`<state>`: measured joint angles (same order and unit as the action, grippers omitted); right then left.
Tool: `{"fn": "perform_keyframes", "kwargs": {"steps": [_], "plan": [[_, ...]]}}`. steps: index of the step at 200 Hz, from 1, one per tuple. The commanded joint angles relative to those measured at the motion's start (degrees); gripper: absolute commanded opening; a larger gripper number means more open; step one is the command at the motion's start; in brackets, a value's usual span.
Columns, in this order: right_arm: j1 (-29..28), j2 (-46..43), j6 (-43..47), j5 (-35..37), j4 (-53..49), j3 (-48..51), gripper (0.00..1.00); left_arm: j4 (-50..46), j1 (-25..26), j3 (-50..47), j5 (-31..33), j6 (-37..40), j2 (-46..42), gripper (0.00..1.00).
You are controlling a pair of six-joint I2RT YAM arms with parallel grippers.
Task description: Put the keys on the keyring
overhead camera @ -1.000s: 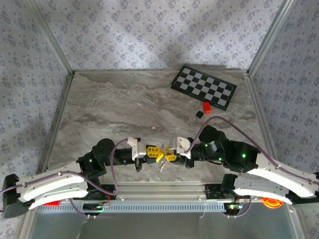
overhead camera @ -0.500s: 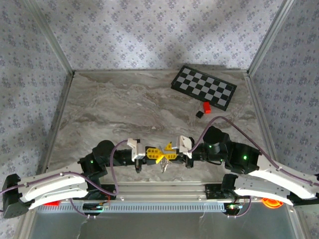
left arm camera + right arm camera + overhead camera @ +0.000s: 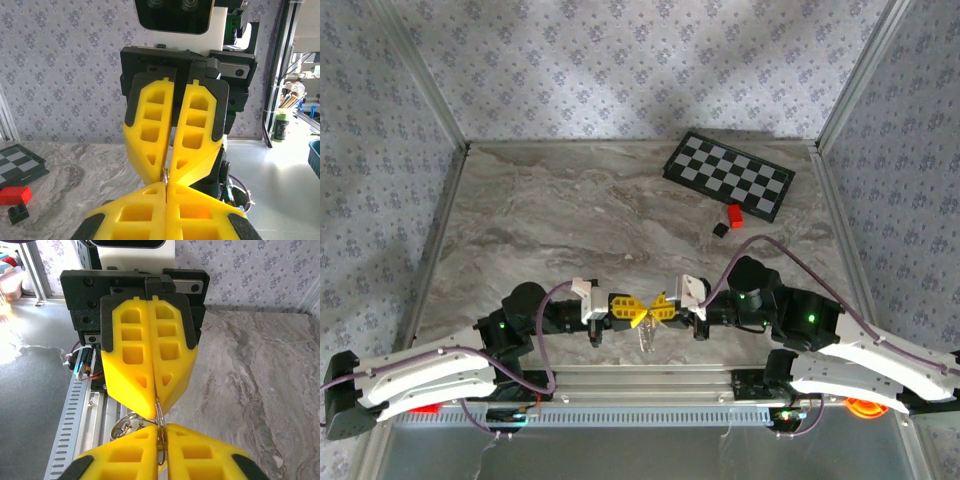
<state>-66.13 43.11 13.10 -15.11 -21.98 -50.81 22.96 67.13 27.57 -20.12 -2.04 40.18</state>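
My two grippers meet tip to tip high above the table's near edge. The left gripper (image 3: 632, 312) (image 3: 166, 184) is shut, with a sliver of silvery metal pinched at its tips. Facing it, the right gripper (image 3: 660, 308) (image 3: 161, 429) is shut on the same thin wire loop, the keyring (image 3: 160, 412) (image 3: 165, 175), which I see edge-on running from one pair of yellow fingers into the other. A silvery cluster of keys (image 3: 122, 426) (image 3: 647, 343) hangs off the loop below the fingertips, over the table edge.
A checkerboard (image 3: 728, 175) (image 3: 17, 162) lies at the back right, with a small red block (image 3: 734, 214) (image 3: 14, 195) and a black block (image 3: 719, 229) (image 3: 17, 214) in front of it. A metal rail (image 3: 640, 380) runs along the near edge.
The right gripper's jaws have closed onto the loop. The left gripper stays shut in place.
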Motion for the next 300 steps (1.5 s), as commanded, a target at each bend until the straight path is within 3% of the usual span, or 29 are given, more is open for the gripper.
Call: {"fn": "perform_keyframes", "kwargs": {"steps": [1,16,47,64,74,107,135,271,300], "plan": [[0.57,-0.46,-0.36,-0.26,0.95,0.53,0.07,3.66,0.34,1.08,-0.98,-0.15,-0.15,0.00],[0.61,-0.69,-0.19,-0.36,0.83,0.53,0.00,3.70,0.35,1.08,-0.96,-0.23,0.15,0.00],[0.73,-0.65,-0.50,2.62,-1.51,-1.07,0.00,-1.92,0.32,2.09,2.65,1.34,-0.02,0.00],[0.82,1.33,0.12,3.66,-7.71,-4.93,0.00,-9.81,0.33,3.96,6.51,3.73,-0.26,0.23],[0.83,2.75,0.17,4.66,-10.93,-7.14,0.00,-13.51,0.42,4.77,8.29,4.82,-0.56,0.29],[0.89,7.74,2.44,4.94,-18.79,-13.21,0.00,-23.68,0.58,8.76,11.04,7.17,-0.64,0.32],[0.91,11.10,4.14,2.60,-22.21,-16.23,0.00,-25.56,0.83,10.26,10.35,8.02,-0.28,0.33],[0.69,13.66,5.66,-0.09,-21.64,-17.04,0.00,-23.64,1.34,12.17,7.55,8.63,3.26,0.17],[0.65,14.10,5.77,-0.28,-22.15,-17.00,0.00,-22.81,1.42,12.09,7.22,8.09,3.56,0.00]]}}
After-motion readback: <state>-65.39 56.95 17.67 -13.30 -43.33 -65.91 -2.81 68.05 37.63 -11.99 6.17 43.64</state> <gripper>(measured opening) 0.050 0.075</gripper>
